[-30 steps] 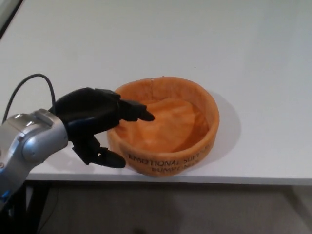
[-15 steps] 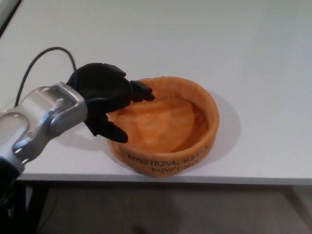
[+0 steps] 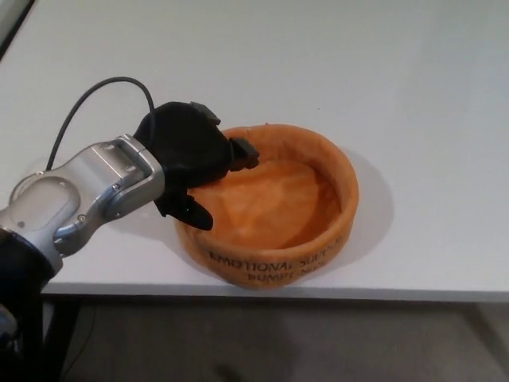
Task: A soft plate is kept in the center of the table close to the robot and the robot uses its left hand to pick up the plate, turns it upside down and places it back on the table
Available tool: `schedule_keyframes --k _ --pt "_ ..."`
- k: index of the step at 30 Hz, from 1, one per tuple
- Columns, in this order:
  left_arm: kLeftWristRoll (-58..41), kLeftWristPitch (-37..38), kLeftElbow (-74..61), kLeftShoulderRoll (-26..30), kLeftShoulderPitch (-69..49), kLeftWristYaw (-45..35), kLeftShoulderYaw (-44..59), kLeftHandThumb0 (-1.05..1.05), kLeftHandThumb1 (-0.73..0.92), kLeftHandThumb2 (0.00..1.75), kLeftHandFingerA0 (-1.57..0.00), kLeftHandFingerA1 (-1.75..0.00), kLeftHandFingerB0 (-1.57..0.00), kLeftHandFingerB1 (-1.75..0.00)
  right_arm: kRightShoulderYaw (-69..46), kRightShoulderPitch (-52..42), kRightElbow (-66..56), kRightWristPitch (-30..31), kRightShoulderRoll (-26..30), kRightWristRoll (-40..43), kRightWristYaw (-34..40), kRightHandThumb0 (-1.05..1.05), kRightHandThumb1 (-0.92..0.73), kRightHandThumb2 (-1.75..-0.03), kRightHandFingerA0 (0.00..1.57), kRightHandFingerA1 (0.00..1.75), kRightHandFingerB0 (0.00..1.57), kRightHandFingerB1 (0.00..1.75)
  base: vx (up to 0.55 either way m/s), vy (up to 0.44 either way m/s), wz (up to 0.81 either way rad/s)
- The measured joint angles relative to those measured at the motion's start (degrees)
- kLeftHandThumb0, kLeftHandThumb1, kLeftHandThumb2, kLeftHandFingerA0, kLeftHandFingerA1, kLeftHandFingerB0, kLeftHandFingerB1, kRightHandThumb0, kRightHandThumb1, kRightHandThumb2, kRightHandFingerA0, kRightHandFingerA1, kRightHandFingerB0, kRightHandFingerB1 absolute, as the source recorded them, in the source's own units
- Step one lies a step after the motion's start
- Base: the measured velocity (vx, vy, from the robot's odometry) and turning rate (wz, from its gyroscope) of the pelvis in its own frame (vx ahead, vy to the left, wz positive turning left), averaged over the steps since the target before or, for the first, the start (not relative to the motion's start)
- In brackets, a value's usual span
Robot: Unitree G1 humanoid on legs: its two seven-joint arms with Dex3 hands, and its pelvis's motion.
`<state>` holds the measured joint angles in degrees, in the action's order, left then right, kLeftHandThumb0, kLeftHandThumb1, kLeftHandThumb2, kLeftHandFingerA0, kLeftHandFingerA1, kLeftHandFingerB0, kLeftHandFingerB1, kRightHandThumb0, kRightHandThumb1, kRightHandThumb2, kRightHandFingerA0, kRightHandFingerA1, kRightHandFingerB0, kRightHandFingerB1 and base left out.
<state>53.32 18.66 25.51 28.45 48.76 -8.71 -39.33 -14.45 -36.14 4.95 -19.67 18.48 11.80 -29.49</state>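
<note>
Coming in from the left, the silver forearm (image 3: 83, 195) carries the black left hand (image 3: 187, 159) over the near-left rim of the orange soft plate (image 3: 274, 207). Fingers (image 3: 238, 151) reach inside the rim, thumb (image 3: 191, 213) sits over the rim, its tip at the inner edge. Plate's right side up, near the front edge of the white table (image 3: 358, 64).

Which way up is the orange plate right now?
Right way up. The soft orange plate rests on the table with its hollow open upward, empty, wall lettering upright. The left hand is at its left rim.
</note>
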Motion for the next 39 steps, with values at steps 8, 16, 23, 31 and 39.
schedule_keyframes --k 8,16,23,31,39 --pt "-1.69 4.86 -2.21 2.60 -0.06 -1.58 1.86 -0.97 0.76 0.64 -0.39 -0.37 -0.36 -0.32 -0.08 0.59 0.09 0.20 0.12 0.00 0.01 -0.79 -0.91 -0.68 0.46 0.42 0.39 0.34 0.00 0.000 0.00" --pt "-5.91 8.61 -6.95 5.45 -0.67 -6.46 5.11 -0.96 0.69 0.62 -0.39 -0.37 -0.37 -0.32 0.07 0.54 0.57 0.20 0.06 -0.04 0.04 -0.78 -0.91 -0.68 0.45 0.43 0.38 0.34 0.00 0.000 0.00" --pt "-7.68 9.72 -9.09 5.37 -3.34 -9.38 6.10 -0.95 0.53 0.93 -0.34 -0.46 -0.33 -0.42 0.12 0.87 0.99 0.22 0.07 -0.09 0.04 -0.79 -0.92 -0.69 0.46 0.43 0.39 0.34 0.00 0.000 0.00" --pt "-7.79 9.95 -9.41 4.22 -4.54 -10.80 6.19 -0.93 0.52 0.96 -0.34 -0.48 -0.27 -0.40 0.10 0.98 0.62 0.57 0.07 -0.13 0.21 -0.79 -0.92 -0.69 0.49 0.42 0.40 0.34 0.00 0.000 0.00" --pt "-7.64 10.23 -8.79 2.64 -6.22 -10.83 6.17 -0.96 0.69 0.62 -0.40 -0.40 -0.37 -0.32 0.07 0.89 -0.41 1.27 0.07 -0.14 0.45 -0.80 -0.92 -0.70 0.47 0.42 0.38 0.34 0.00 0.000 0.00"
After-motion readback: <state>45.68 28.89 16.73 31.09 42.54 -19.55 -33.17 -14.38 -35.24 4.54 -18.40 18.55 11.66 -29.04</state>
